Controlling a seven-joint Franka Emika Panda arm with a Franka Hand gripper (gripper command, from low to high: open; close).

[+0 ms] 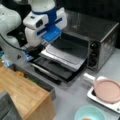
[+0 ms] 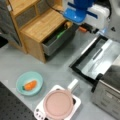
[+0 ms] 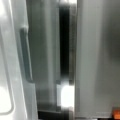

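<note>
A silver toaster oven (image 1: 102,35) stands with its door (image 1: 53,68) folded down flat. A grey tray (image 1: 66,53) is slid partway out over the door. My gripper (image 1: 37,49) hangs under the white and blue wrist at the tray's left end, well above it. In a front view the oven (image 2: 110,87) is at the lower right, with the door (image 2: 86,61), the tray (image 2: 106,56) and the wrist above them. In the wrist view the tray (image 3: 97,57) and the door handle (image 3: 26,53) fill the picture; my fingers do not show there.
A wooden cabinet (image 1: 22,92) with an open grey drawer (image 2: 58,37) stands by the oven. A pink lidded pan (image 2: 58,103) rests on a small white stove (image 2: 77,101). A teal bowl (image 2: 21,80) holds an orange carrot-like piece (image 2: 30,85).
</note>
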